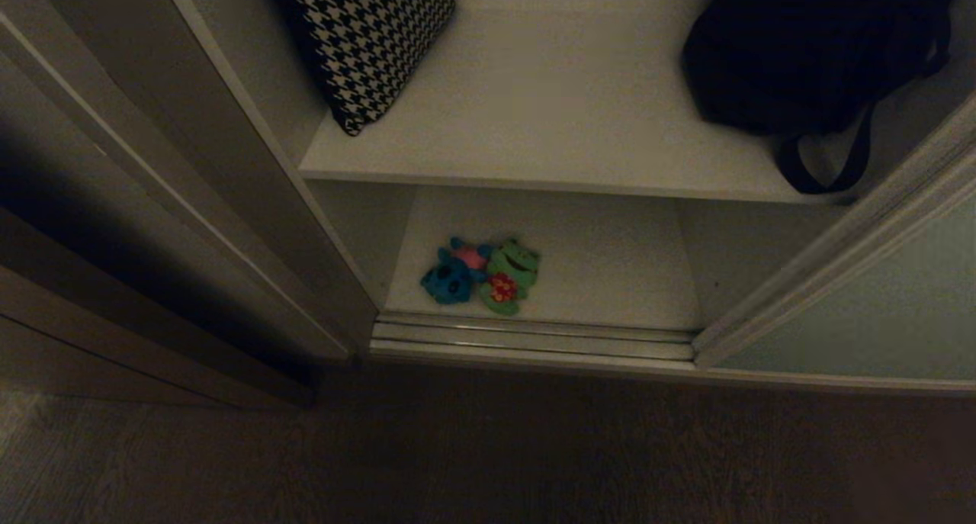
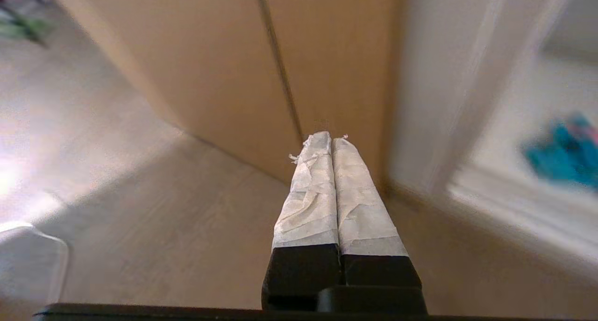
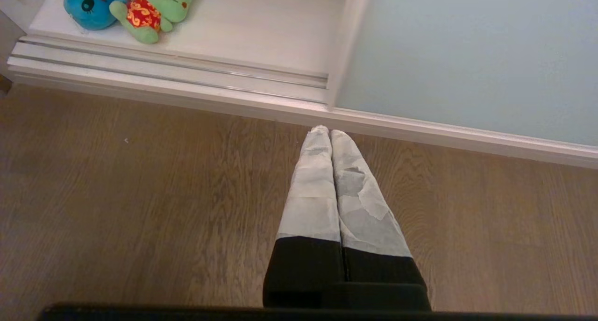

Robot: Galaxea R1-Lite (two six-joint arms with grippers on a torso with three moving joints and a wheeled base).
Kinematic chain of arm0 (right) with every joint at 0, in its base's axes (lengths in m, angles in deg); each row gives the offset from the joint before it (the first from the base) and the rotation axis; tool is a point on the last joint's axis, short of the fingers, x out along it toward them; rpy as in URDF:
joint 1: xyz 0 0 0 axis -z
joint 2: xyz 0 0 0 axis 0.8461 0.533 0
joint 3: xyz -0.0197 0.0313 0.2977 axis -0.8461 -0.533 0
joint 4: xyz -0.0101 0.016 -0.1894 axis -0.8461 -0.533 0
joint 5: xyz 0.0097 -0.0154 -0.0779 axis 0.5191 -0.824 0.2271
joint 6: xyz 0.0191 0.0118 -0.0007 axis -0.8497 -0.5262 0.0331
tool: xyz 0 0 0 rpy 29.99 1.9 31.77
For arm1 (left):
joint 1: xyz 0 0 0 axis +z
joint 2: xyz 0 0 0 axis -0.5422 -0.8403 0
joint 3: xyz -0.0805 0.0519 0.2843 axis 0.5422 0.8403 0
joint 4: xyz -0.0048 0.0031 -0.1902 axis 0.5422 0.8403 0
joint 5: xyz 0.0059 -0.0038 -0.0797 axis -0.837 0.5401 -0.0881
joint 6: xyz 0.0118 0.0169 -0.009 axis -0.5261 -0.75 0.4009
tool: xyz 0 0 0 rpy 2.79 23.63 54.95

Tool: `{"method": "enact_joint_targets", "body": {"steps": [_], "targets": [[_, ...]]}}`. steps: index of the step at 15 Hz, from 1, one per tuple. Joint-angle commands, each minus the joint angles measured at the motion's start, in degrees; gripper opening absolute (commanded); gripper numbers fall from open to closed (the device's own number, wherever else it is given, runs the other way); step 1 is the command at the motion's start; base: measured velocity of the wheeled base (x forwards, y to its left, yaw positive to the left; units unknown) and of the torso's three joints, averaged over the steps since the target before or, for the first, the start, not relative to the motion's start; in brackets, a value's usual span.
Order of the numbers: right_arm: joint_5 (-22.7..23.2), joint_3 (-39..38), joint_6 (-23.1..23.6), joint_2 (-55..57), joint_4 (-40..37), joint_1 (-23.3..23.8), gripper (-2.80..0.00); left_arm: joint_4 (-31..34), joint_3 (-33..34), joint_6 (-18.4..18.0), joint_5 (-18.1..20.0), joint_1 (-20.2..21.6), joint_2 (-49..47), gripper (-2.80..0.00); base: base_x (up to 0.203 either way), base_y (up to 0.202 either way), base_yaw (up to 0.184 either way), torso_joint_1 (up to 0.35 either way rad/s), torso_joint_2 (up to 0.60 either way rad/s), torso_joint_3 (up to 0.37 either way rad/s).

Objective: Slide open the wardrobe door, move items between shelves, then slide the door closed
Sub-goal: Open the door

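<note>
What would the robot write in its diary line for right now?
door: open | green toy and teal toy: touching, lower shelf | left end effector: shut, empty | right end effector: shut, empty, above floor

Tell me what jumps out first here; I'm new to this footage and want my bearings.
Two bright plush toys, a teal one and a green frog, lie touching at the front of the lower shelf in the open wardrobe. Above, a houndstooth cushion leans at the upper shelf's left and a black bag sits at its right. Both claws, left and right, are shut and empty over the wooden floor.
</note>
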Motion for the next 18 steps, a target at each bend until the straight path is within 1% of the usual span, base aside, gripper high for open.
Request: {"method": "enact_joint_targets", "body": {"steps": [1,2,3,4,5,6,7,8,10,12,13,14,16,17,18], "targets": [[0.0,0.0,0.0,0.0,0.0,0.0,-2.8,2.9,0.9,5.2,3.7,0.3,0.0,-2.8,0.0,0.0,0.0,0.0,0.0,0.0],[0.0,0.0,0.0,0.0,0.0,0.0,-2.8,6.5,0.9,6.7,5.4,0.3,0.1,-2.8,0.0,0.0,0.0,0.0,0.0,0.0],[0.0,0.0,0.0,0.0,0.0,0.0,-2.8,7.8,0.9,7.7,4.4,0.3,0.0,-2.8,0.0,0.0,0.0,0.0,0.0,0.0],[0.0,0.0,0.0,0.0,0.0,0.0,-2.8,8.1,0.6,7.7,-0.6,0.3,0.0,-2.8,0.0,0.0,0.0,0.0,0.0,0.0],[0.0,0.0,0.0,0.0,0.0,0.0,-2.8,8.2,-0.6,7.2,-3.7,0.3,0.0,-2.8,0.0,0.0,0.0,0.0,0.0,0.0],[0.0,0.0,0.0,0.0,0.0,0.0,-2.8,8.1,-2.2,6.8,-5.4,0.3,0.0,-2.8,0.0,0.0,0.0,0.0,0.0,0.0],[0.0,0.0,0.0,0.0,0.0,0.0,-2.8,8.2,-3.8,6.6,-9.3,0.3,0.0,-2.8,0.0,0.0,0.0,0.0,0.0,0.0],[0.0,0.0,0.0,0.0,0.0,0.0,-2.8,8.3,-5.3,6.1,-11.4,1.1,0.1,-2.8,0.0,0.0,0.0,0.0,0.0,0.0],[0.0,0.0,0.0,0.0,0.0,0.0,-2.8,9.0,-6.9,5.0,-10.9,4.5,0.9,-2.8,0.0,0.0,0.0,0.0,0.0,0.0],[0.0,0.0,0.0,0.0,0.0,0.0,-2.8,9.2,-5.9,3.4,-10.2,5.5,3.9,-2.8,0.0,0.0,0.0,0.0,0.0,0.0],[0.0,0.0,0.0,0.0,0.0,0.0,-2.8,9.3,-4.0,2.0,-8.2,5.8,7.0,-2.8,0.0,0.0,0.0,0.0,0.0,0.0],[0.0,0.0,0.0,0.0,0.0,0.0,-2.8,9.4,-2.1,0.4,-2.5,6.0,11.0,-2.8,0.0,0.0,0.0,0.0,0.0,0.0],[0.0,0.0,0.0,0.0,0.0,0.0,-2.8,11.5,-0.2,-3.1,16.2,6.3,15.2,-2.8,0.0,0.0,0.0,0.0,0.0,0.0],[0.0,0.0,0.0,0.0,0.0,0.0,-2.8,14.1,0.3,-4.1,24.1,6.3,15.7,-2.8,0.0,0.0,0.0,0.0,0.0,0.0],[0.0,0.0,0.0,0.0,0.0,0.0,-2.8,17.4,0.5,-4.1,31.3,6.4,15.9,-2.8,0.0,0.0,0.0,0.0,0.0,0.0]]}}
